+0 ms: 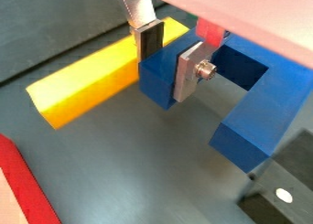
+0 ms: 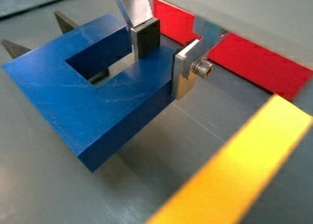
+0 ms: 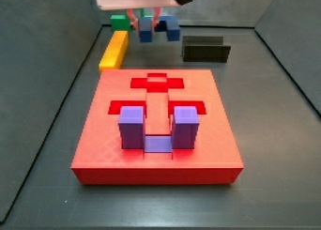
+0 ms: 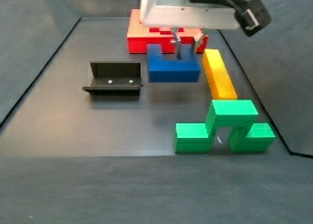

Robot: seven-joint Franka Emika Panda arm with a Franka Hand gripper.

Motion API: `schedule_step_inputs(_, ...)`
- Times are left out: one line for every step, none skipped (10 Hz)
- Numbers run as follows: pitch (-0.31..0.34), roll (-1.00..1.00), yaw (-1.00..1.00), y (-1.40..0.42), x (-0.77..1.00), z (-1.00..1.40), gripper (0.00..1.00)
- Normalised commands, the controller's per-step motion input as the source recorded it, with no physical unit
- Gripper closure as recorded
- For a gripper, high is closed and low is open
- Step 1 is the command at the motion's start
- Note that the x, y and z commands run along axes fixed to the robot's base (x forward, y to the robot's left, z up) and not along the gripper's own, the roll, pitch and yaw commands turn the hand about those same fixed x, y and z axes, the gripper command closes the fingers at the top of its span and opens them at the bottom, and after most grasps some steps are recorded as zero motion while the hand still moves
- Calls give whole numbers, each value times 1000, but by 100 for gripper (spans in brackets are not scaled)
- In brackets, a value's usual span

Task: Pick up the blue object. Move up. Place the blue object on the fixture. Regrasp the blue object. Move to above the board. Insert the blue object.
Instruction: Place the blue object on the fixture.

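The blue object (image 4: 171,70) is held in my gripper above the dark floor between the board (image 4: 141,31) and the yellow bar, with its prongs up. In both wrist views my gripper (image 1: 167,70) (image 2: 164,70) straddles one prong of the blue object (image 1: 263,109) (image 2: 86,100). One pad sits inside the U gap and the other finger plate (image 2: 186,74) lies on the outer face, both flush against the prong. In both side views the gripper (image 3: 156,25) (image 4: 184,49) hangs straight over the block. The fixture (image 4: 116,81) (image 3: 207,52) stands apart from it and holds nothing.
A yellow bar (image 4: 221,77) (image 1: 86,81) lies right beside the blue object. A green U-shaped block (image 4: 226,127) sits further along it. The red board (image 3: 113,145) carries a purple U-shaped block (image 3: 157,129) in one slot, and its cross cut-out (image 3: 156,82) is open.
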Motion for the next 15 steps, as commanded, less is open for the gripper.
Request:
schedule_step_inputs(-60, -1000, -3, 209, 494, 77, 100)
schedule_step_inputs(0, -1000, -9, 220, 440, 94, 100)
schedule_step_inputs(0, -1000, -6, 229, 400, 106, 100)
schedule_step_inputs(31, -1000, 0, 254, 320, 117, 100)
schedule_step_inputs(263, -1000, 17, 163, 343, 40, 100)
schedule_step_inputs(71, -294, 0, 131, 29, -60, 100)
schedule_step_inputs(89, -446, -3, 0, 57, -169, 100)
schedule_step_inputs(103, -1000, -11, 0, 146, 0, 100)
schedule_step_inputs(106, -1000, -34, -137, 126, 149, 100)
schedule_step_inputs(86, -1000, -60, -180, 86, 151, 100)
schedule_step_inputs(34, -1000, -157, -257, 0, 166, 100)
schedule_step_inputs(0, -1000, -163, -411, 0, 43, 100)
schedule_step_inputs(0, -814, -214, -529, 0, 0, 100)
schedule_step_inputs(0, -569, -306, -331, 231, -126, 100)
schedule_step_inputs(0, 160, 0, -49, 0, 26, 100)
